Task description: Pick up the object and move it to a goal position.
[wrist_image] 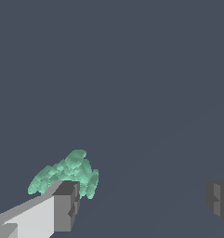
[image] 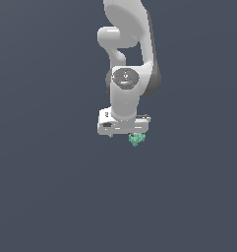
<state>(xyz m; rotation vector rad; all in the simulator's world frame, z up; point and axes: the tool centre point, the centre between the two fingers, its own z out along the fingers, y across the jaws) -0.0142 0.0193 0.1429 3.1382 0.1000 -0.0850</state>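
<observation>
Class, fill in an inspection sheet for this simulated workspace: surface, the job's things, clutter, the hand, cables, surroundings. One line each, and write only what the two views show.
Surface: plain dark blue-grey ground, bare and unmarked.
Job's things: one small teal-green lumpy object, just under the hand's edge toward the exterior view's right; in the wrist view it sits against one finger, not between the two.
Clutter: nothing seen.
Hand: white hand pointing down, fingers wide apart, holding nothing.
Cables: nothing seen.
Surroundings: only the white arm above; no goal marker, walls or furniture seen.
</observation>
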